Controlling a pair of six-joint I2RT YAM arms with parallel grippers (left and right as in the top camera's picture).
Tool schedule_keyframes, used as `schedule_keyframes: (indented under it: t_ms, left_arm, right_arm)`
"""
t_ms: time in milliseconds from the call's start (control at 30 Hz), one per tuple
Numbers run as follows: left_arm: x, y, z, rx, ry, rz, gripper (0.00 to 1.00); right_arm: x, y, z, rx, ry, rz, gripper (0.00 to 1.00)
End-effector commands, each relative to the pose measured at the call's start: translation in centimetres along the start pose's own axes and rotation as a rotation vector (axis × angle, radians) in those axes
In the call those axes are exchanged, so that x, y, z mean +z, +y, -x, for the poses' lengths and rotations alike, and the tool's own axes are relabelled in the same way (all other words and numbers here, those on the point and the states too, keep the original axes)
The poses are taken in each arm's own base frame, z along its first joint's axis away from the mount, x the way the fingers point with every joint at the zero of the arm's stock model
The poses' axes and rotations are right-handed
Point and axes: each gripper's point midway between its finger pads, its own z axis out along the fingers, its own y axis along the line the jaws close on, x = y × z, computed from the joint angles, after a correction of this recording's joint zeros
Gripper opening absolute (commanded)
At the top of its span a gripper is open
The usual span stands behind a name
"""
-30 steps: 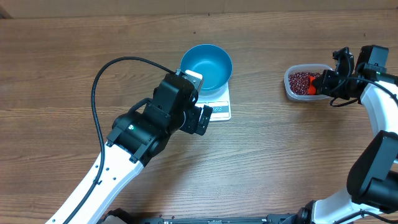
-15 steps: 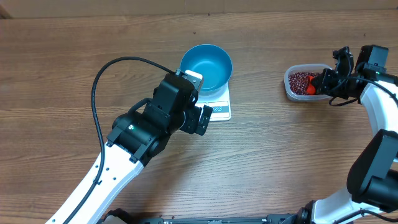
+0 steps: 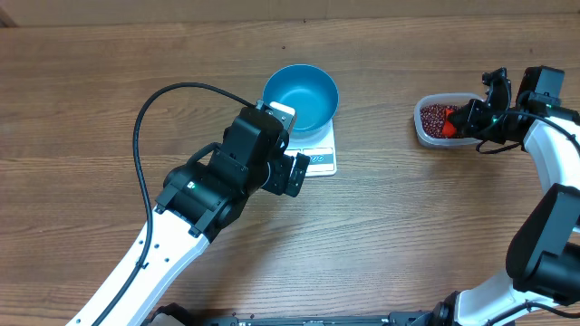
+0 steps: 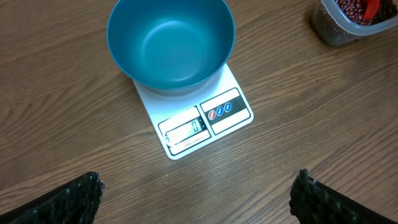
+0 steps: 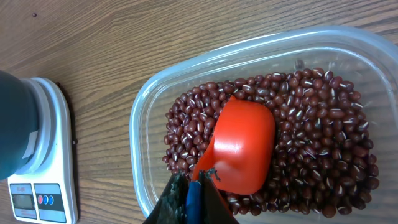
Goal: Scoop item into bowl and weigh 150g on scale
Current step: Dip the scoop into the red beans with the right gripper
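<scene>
- The bowl (image 4: 171,43) sits on the scale (image 4: 208,121), and it's empty: bare blue bottom, not a bean in there.
- Every one of the beans (image 5: 311,124) is over in the clear container (image 5: 142,118), well apart from the scale on the right side of the counter (image 3: 408,235).
- By my read, only the setup is done. Lifting a load, carrying it across, tipping it in and building up to the target weight are all left.
- The scale's display is too small to read from here.
- The right gripper (image 5: 189,199) is clenched tight on the handle of the orange scoop (image 5: 244,146).
- The scoop's head lies on the bean pile near the middle of the container, with its smooth back towards the wrist camera. I can't tell whether anything is inside it.
- The left gripper (image 4: 196,190) is spread wide and holds nothing. It hangs over the counter just in front of the scale's button edge, touching nothing.
</scene>
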Motion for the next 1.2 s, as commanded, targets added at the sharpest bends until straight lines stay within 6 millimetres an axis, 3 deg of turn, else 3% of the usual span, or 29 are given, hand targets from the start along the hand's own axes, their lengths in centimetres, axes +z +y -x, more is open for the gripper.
schedule_keyframes:
  t_ms: [0, 567, 900, 1167]
  left_arm:
    - [0.2, -0.1, 0.0, 0.002, 0.003, -0.007, 1.0]
    - [0.2, -0.1, 0.0, 0.002, 0.003, -0.007, 1.0]
    - [0.2, -0.1, 0.0, 0.002, 0.003, -0.007, 1.0]
    - [0.2, -0.1, 0.0, 0.002, 0.003, -0.007, 1.0]
  right_arm:
    - [1.7, -0.6, -1.9, 0.051, 0.068, 0.021, 0.04]
    - [-0.4, -3.5, -1.2, 0.146, 0.008, 0.061, 0.04]
    - [1.7, -4.3, -2.6, 0.195, 0.065, 0.098, 0.04]
    - [1.7, -4.3, -2.4, 0.224, 0.056, 0.103, 0.04]
